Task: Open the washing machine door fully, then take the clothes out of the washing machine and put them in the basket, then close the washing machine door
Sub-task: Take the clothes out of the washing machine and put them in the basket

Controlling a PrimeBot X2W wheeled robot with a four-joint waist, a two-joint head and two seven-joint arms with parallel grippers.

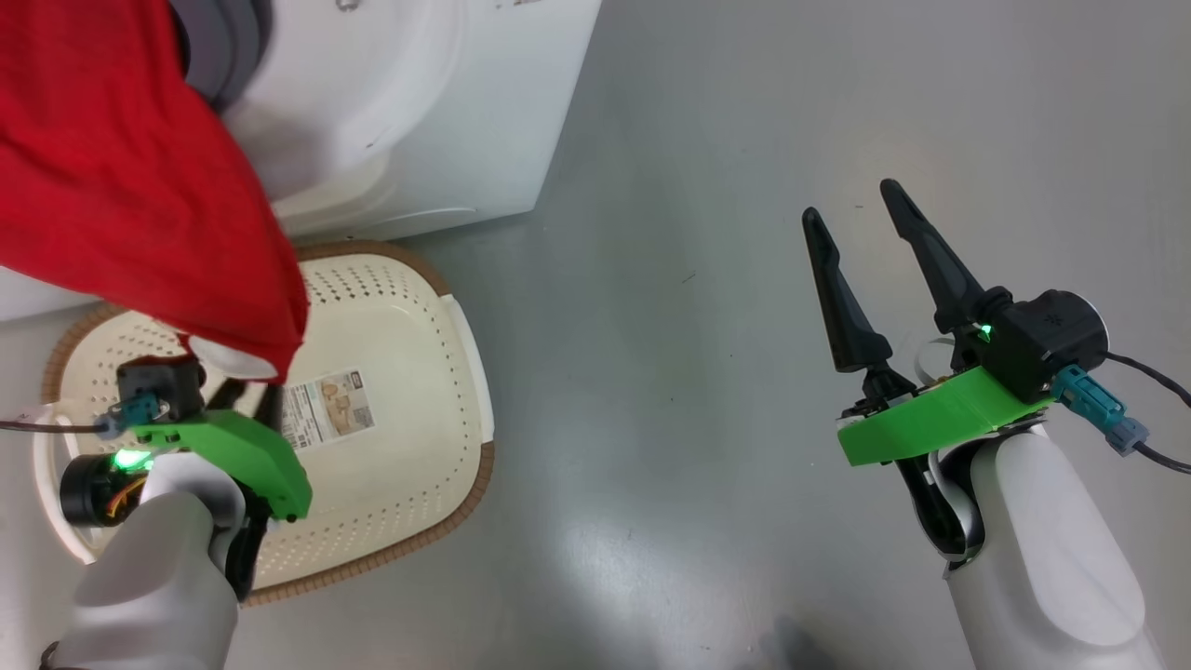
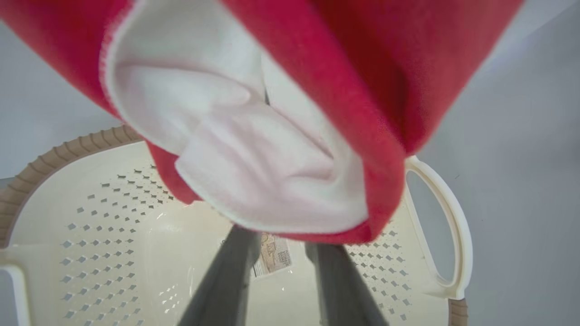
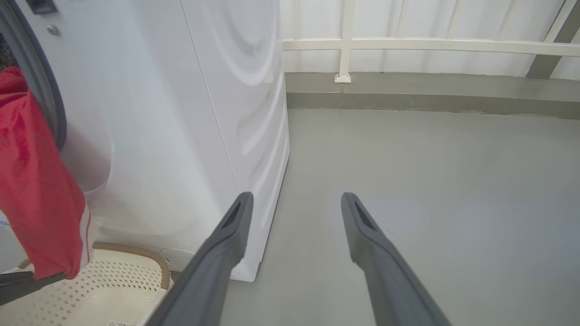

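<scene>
A red garment with white trim, one of the clothes [image 1: 130, 186], hangs from the washing machine [image 1: 419, 112] opening down over the cream basket [image 1: 465, 502]. My left gripper [image 1: 247, 389] is above the basket, right under the garment's lower hem [image 2: 272, 181]. Its fingers [image 2: 226, 280] stand apart, their tips covered by the cloth. My right gripper [image 1: 849, 201] is open and empty over the grey floor, well right of the machine. The right wrist view also shows the clothes [image 3: 31, 194], the machine [image 3: 181, 136] and the basket [image 3: 149, 258]. The washing machine door is out of view.
The basket [image 2: 68, 147] stands on the floor against the machine's front, a paper label [image 1: 327, 409] on its bottom and a white handle [image 2: 457, 235] at its side. A white railing [image 3: 408, 45] and a low kerb close the far side of the grey floor [image 1: 744, 419].
</scene>
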